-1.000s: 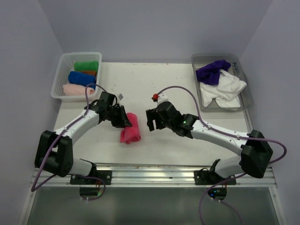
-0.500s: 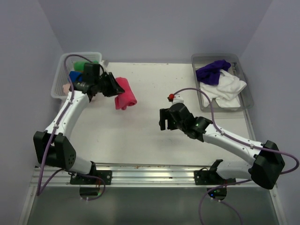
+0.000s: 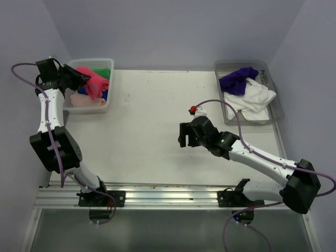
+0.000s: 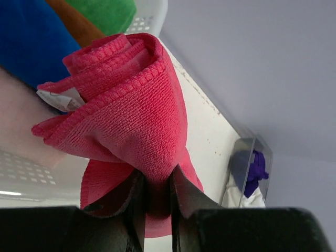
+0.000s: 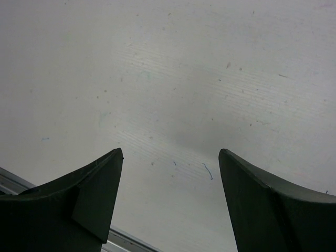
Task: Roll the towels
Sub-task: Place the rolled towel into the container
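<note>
The left gripper is clamped on the lower fold of the hot pink towel and holds it over the white lattice basket at ten o'clock on the table. This towel is a loose spiral of looped, ribbed pile with a small tag poking out. In the basket lie a green towel, a blue towel, an orange towel and a pale pink towel, apparently all rolled, though partly hidden. The purple towel and the white towel are left to do, crumpled in the grey plastic tray at two o'clock. The right gripper hangs spread wide and empty over the scuffed surface near the middle
</note>
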`<state>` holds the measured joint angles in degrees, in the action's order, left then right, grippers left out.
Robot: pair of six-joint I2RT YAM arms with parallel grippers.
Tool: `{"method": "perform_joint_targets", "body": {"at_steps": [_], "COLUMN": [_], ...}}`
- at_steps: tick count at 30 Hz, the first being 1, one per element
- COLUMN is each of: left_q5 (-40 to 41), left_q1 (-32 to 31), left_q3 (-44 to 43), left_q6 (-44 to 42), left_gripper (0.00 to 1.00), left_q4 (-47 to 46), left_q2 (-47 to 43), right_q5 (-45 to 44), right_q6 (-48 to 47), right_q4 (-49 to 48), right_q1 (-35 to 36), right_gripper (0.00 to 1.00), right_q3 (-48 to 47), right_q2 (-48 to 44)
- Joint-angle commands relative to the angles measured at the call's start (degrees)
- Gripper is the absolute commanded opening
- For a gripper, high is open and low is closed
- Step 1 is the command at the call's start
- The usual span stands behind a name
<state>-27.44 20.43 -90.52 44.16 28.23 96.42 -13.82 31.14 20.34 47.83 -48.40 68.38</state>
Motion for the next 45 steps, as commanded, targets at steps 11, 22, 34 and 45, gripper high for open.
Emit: {"method": "perform_joint_targets", "body": {"at_steps": [11, 22, 34, 45], "left_q5": [-3.85, -1.65, 3.27, 4.24], "left_q1": [2.95, 0.67, -0.65, 0.58], "left_q3": [-6.33, -17.92, -12.23, -5.02], "left_q6": [18.06, 22.45, 16.94, 14.02], "left_gripper": [0.22, 0.24, 0.31, 0.31], "left_q4": [-30.49, -42.29, -42.93, -39.31], "left_q2": [15.36, 33.19, 35.06, 29.09], "right_q5": [4.5, 4.77, 4.07, 4.42], "right_q6": [3.93, 4.29, 3.41, 3.76], "right_q4": [-2.06, 1.1, 3.13, 2.86], "right_q1": [-0.02, -0.11, -0.02, -0.02], "right_gripper": [0.77, 0.76, 0.76, 0.75], "right_q3": [-3.01, -6.7, -9.43, -8.2], "right_q2": [7.47, 11.86, 13.01, 12.57]}}
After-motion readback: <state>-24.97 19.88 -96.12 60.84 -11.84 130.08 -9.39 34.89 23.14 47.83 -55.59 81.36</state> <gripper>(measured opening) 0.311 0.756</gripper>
